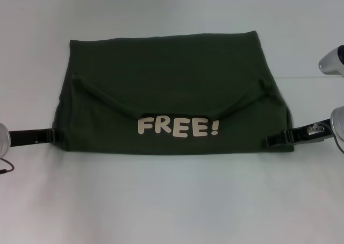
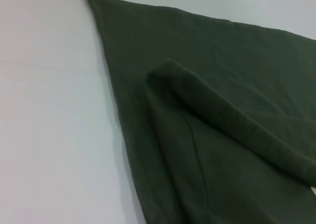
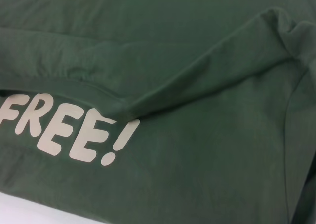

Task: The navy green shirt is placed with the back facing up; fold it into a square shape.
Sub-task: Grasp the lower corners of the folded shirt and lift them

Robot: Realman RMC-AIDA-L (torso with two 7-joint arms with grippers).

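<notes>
- The shirt lies flat on the white table, already part folded, with both sleeves lying down along the sides.
- Along its near edge a pale "FREE!" print shows, so the helper's plain shirt it is not; the shoulder edges run down to the neckline just above the print.
- The left gripper sits low at the shirt's near left edge, the right gripper at the near right edge, probably placed to take both sides for the next fold.
- Whether either gripper has the cloth pinched, I cannot tell.
- The far edge lies straight and smooth, well clear of both arms.
</notes>
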